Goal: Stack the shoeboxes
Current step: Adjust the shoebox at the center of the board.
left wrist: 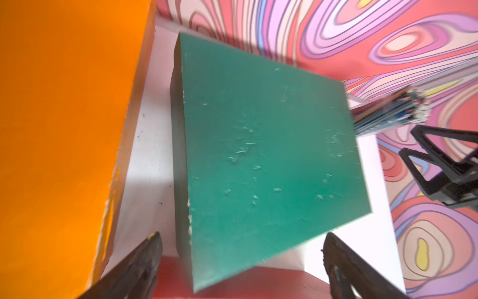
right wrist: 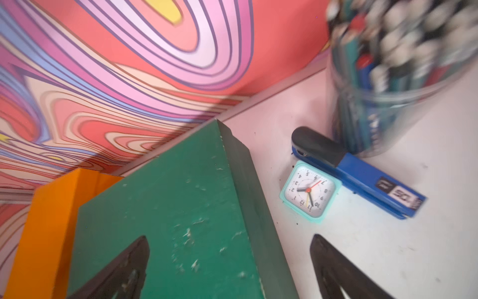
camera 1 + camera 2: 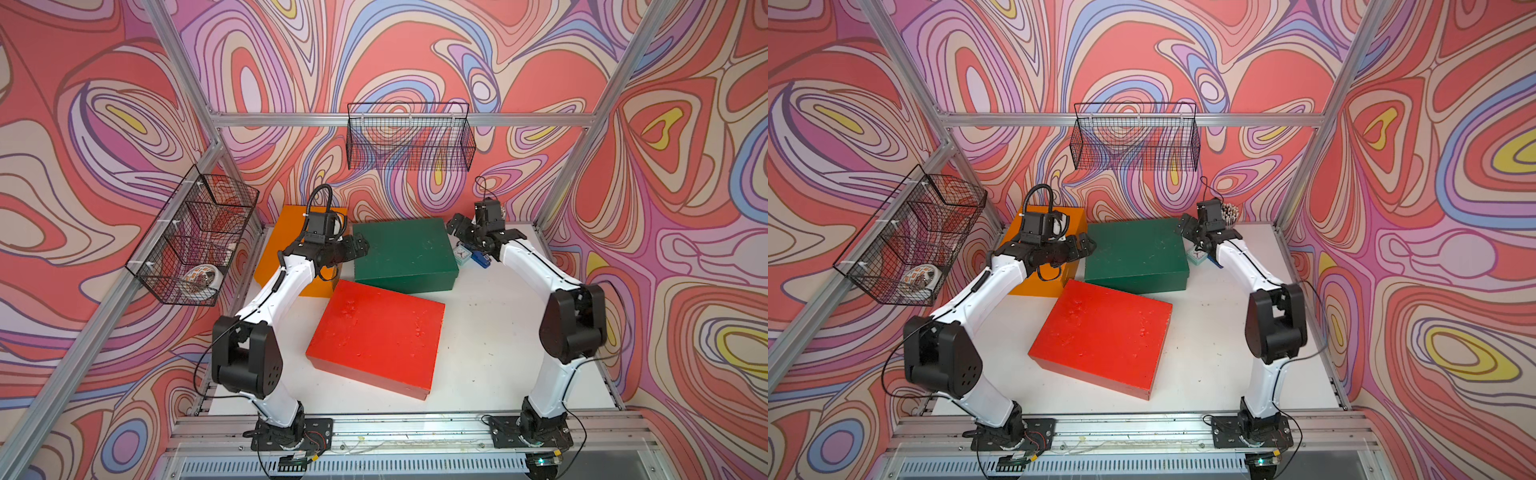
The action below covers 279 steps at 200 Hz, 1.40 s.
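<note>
Although all three shoeboxes lie flat and apart on the white table (image 3: 498, 332), none on top of another, they crowd close together. The green shoebox (image 3: 403, 249) sits toward the back in the middle, its long axis running side to side, roughly parallel to the back wall. The orange shoebox (image 3: 295, 245) lies just beside it on the left, its long axis running front to back and its far end close to the wall. The red shoebox (image 3: 376, 336) is nearest the robot and turned askew, its long axis slanting from far left to near right. Its far corner reaches the gap between the other two, but I cannot tell whether it touches the green one.

The left gripper (image 3: 360, 247) hangs at the green shoebox's left short edge, jaws spread wide and holding nothing. The right gripper (image 3: 455, 227) is above that box's far right corner, also spread wide and empty. In the right wrist view, one finger shows over the green lid and the other over bare table.

Just right of the green shoebox stand a small teal alarm clock (image 2: 307, 191), a blue stapler (image 2: 362, 178) touching it, and a blurred cup of pencils (image 2: 388, 77) beyond.
</note>
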Each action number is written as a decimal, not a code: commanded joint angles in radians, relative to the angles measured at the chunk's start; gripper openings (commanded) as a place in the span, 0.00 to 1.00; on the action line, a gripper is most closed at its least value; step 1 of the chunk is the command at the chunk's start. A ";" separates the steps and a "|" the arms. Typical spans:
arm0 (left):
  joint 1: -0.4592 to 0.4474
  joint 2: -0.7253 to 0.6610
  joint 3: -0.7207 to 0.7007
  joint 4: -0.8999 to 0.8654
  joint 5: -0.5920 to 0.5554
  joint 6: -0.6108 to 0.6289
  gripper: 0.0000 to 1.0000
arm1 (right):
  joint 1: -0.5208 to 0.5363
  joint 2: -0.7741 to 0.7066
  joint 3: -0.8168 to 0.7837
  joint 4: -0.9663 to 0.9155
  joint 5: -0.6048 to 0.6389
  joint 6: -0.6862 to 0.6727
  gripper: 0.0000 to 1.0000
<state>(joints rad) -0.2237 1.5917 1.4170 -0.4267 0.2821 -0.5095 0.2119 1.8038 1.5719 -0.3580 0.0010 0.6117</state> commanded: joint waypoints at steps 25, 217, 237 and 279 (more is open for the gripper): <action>-0.006 -0.333 -0.194 -0.080 -0.107 -0.030 0.97 | 0.010 -0.333 -0.285 0.024 -0.029 0.036 0.98; -0.006 -0.795 -0.811 -0.102 -0.253 -0.108 0.98 | 0.481 -0.718 -0.969 0.272 0.091 0.348 0.98; -0.006 -0.766 -0.830 -0.049 -0.186 -0.108 0.97 | 0.481 -0.687 -0.972 0.286 0.083 0.353 0.98; -0.006 -0.765 -0.867 0.015 -0.072 -0.134 0.97 | 0.479 -0.623 -0.962 0.288 0.095 0.380 0.96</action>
<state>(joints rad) -0.2237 0.8326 0.5735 -0.4782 0.1188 -0.6106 0.6888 1.1545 0.6140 -0.0765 0.0639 0.9661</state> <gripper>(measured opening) 0.968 0.967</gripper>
